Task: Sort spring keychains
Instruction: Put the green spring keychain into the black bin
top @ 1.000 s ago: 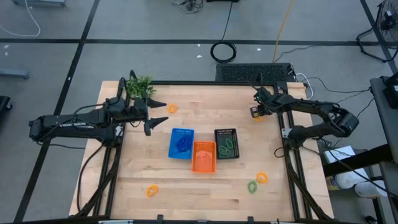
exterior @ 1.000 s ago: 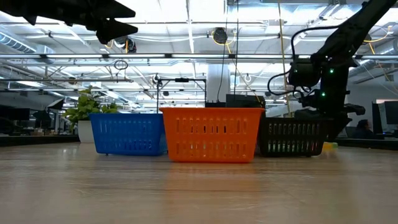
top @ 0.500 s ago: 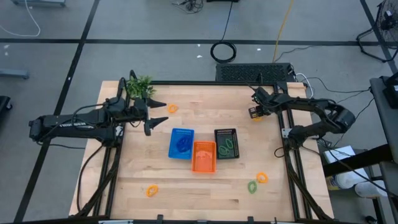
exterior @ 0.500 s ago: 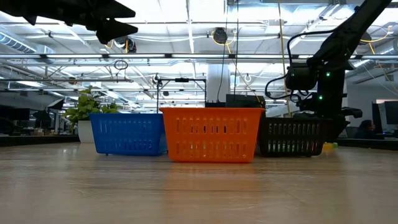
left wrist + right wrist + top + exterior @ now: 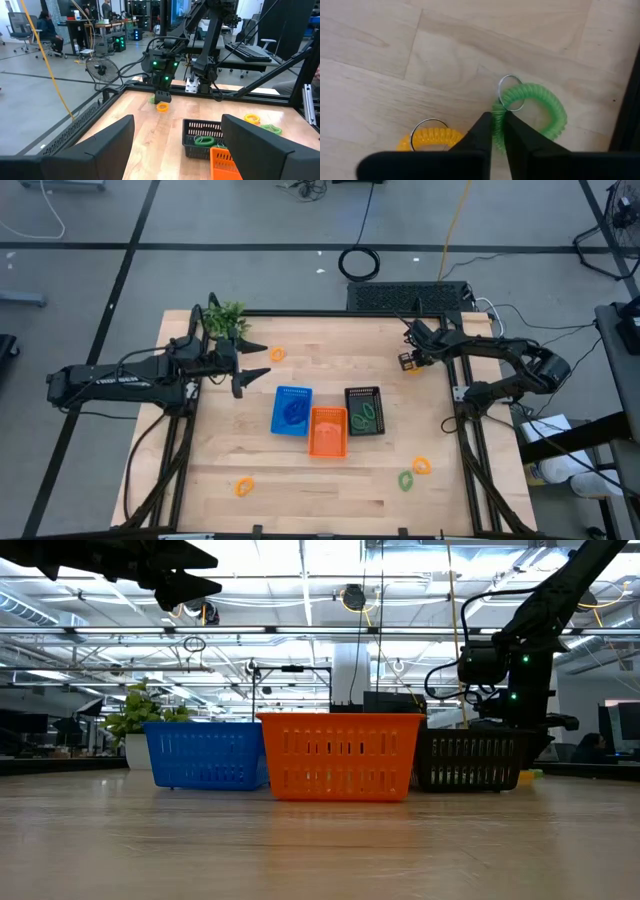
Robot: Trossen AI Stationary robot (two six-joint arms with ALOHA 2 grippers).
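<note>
Wooden worktop (image 5: 300,480): three baskets stand together mid-worktop, the landmark for all below.
Sorted so far: green keychains (image 5: 366,415) lie in the black basket (image 5: 363,393); blue coils (image 5: 293,412) lie in the blue basket (image 5: 292,392); the orange basket (image 5: 327,432) shows nothing clear.
Left to sort: orange keychain (image 5: 277,353) beyond the baskets; another orange one (image 5: 244,485) on the near-left side; an orange-green pair (image 5: 414,472) near-right.
Right end effector (image 5: 499,131): at the far-right corner from the baskets, fingers pressed onto a green keychain (image 5: 540,112), a yellow-orange one (image 5: 430,135) just beside.
Left end effector (image 5: 177,150): spread wide, empty, left of the baskets.
Progress: roughly midway, by appearance.
</note>
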